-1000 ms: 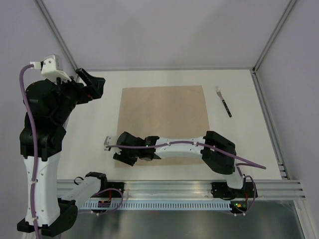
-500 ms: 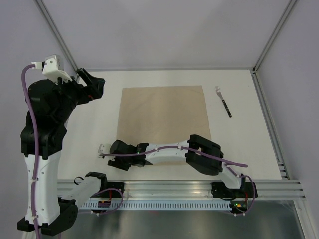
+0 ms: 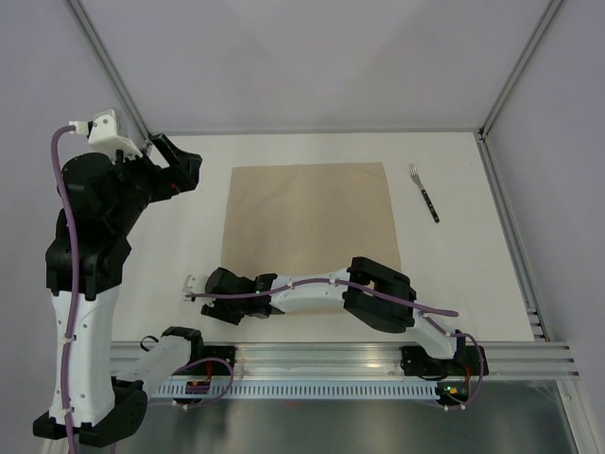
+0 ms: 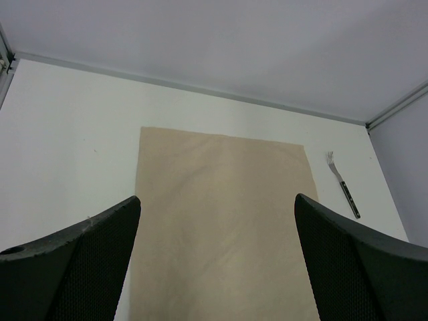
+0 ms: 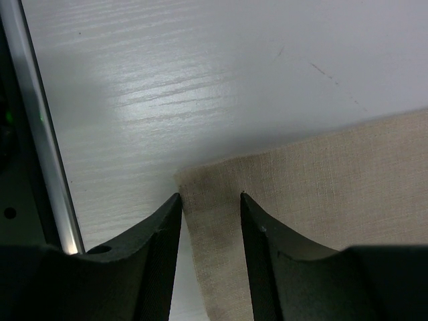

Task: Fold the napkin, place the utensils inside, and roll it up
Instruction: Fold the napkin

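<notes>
Tan napkin (image 3: 310, 227): thin woven cloth, square, lay flat on the table with a fine linen-like weave showing close up (image 5: 321, 194).
Napkin place: mid-table, its near-left corner lay under my right wrist.
Right gripper (image 5: 210, 197): my jaws stood partly spread, low over the napkin's corner. The cloth's corner lay flat in the gap, and neither dark, smooth finger pinched it.
Left gripper (image 4: 217, 199): my jaws were spread wide and held nothing. It was raised well above the table's far-left part, looking down on the napkin.
Left fingers (image 4: 80, 261): black, broad, with a fine mesh-like pad texture.
Fork (image 3: 424, 193): slim, with pale metal tines and a dark straight handle. It lay flat to the right of the napkin's far-right corner, apart from the cloth.
Table (image 5: 167, 80): white, faintly grained, glossy under the light.
Rail (image 5: 40, 134): straight strip of pale metal along the near edge, beside my right fingers.
</notes>
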Action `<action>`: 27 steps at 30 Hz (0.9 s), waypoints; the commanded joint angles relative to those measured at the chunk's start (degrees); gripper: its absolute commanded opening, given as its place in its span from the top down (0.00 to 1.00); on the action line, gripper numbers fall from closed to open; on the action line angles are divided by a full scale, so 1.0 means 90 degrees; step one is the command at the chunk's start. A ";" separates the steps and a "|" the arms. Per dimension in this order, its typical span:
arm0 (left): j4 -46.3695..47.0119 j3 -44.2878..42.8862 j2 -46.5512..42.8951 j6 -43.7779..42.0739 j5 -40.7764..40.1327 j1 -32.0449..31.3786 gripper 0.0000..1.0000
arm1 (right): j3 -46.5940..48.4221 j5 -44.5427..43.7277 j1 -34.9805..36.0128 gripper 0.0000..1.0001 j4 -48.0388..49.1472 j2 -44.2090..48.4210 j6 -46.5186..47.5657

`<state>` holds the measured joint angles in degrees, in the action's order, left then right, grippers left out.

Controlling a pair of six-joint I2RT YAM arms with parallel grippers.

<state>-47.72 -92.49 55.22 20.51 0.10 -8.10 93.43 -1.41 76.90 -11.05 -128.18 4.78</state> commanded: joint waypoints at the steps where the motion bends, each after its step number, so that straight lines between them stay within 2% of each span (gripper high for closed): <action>1: 0.0000 0.0061 -0.0081 0.0065 0.0009 0.0021 0.00 | 0.0205 -0.0146 0.0039 0.53 0.0124 -0.0191 -0.0003; 9: 0.0010 0.0179 -0.0159 0.0065 0.0018 0.0021 0.00 | 0.0195 -0.0146 0.0039 0.63 0.0065 -0.0269 0.0026; 15: 0.0020 0.0198 -0.0140 0.0045 0.0018 0.0031 0.00 | 0.0234 -0.0097 0.0039 0.80 -0.0032 -0.0162 0.0055; 21: 0.0039 0.0169 -0.0110 0.0045 0.0009 0.0021 0.00 | 0.0410 0.0010 0.0039 0.89 -0.0188 0.0023 0.0046; 27: 0.0068 0.0149 -0.0062 0.0016 0.0009 0.0031 0.00 | 0.0634 0.0039 0.0039 0.94 -0.0305 0.0209 -0.0013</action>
<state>-47.66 -90.74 54.46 20.51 0.10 -8.10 95.98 -0.89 77.03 -12.56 -129.16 4.78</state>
